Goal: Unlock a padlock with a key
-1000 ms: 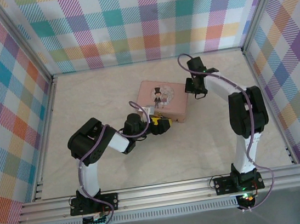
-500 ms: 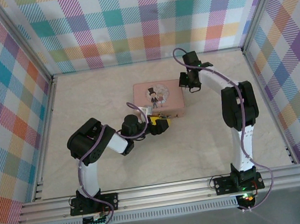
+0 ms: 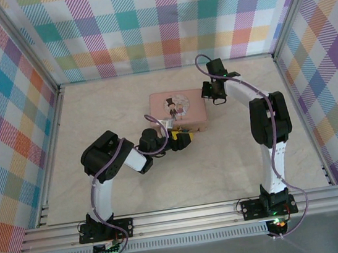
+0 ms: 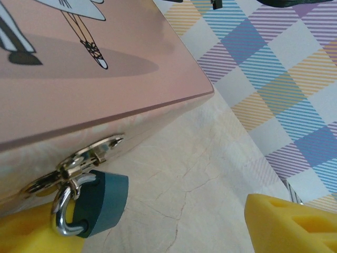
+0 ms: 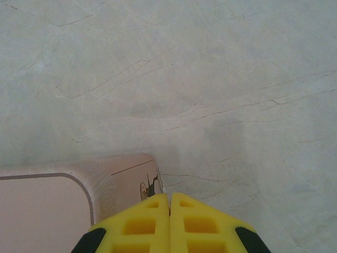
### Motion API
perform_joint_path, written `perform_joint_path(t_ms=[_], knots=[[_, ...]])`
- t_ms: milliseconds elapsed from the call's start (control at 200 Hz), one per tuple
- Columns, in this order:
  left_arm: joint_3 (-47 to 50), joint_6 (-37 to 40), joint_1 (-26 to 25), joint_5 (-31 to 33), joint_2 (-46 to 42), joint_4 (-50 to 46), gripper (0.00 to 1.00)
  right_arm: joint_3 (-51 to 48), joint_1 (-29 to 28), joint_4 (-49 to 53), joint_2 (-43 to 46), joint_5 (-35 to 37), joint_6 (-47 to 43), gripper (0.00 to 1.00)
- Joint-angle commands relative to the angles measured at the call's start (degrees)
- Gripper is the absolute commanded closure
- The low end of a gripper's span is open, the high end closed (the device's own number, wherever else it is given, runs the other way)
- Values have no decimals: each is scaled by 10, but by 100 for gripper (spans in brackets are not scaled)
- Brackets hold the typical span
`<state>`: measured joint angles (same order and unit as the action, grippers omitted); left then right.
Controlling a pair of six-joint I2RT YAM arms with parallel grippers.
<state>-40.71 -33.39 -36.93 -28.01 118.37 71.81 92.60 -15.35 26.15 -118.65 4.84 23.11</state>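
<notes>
The teal padlock (image 4: 101, 202) hangs by its metal shackle (image 4: 62, 215) from the hasp (image 4: 79, 161) on the front of the pink tin (image 4: 89, 79). My left gripper (image 4: 158, 229) is open. Its left yellow finger (image 4: 21, 234) is right by the padlock and its right finger (image 4: 295, 226) is well apart. From above, the left gripper (image 3: 182, 138) sits at the tin's (image 3: 178, 109) front edge. My right gripper (image 5: 169, 203) is shut, its fingertips beside the tin's corner (image 5: 121, 179). From above, the right gripper (image 3: 213, 92) hovers at the tin's right end.
The marbled tabletop (image 3: 223, 157) is enclosed by checked walls (image 3: 161, 21) on three sides. An aluminium rail (image 3: 187, 214) runs across the near edge by both arm bases.
The pink tin has shifted left and squared up. My right gripper has moved left to the tin's right end. The left gripper has stayed at the tin's front edge.
</notes>
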Motion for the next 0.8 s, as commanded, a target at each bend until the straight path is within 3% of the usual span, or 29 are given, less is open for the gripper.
perform_joint_path(t_ms=[0,125,220,510,795], knots=[[3,-6,-1,4,-3,49,21,-20,-11,27,10,-30,-6,100],[18,-2,2,38,-8,50,20,-31,-13,22,17,-31,-4,100],[23,-30,9,30,4,93,23,-40,-13,18,23,-32,-4,100],[10,-33,6,20,10,88,17,-39,-32,14,20,-40,-4,100],[22,-32,8,36,10,84,20,-32,-37,20,17,-31,-4,100]])
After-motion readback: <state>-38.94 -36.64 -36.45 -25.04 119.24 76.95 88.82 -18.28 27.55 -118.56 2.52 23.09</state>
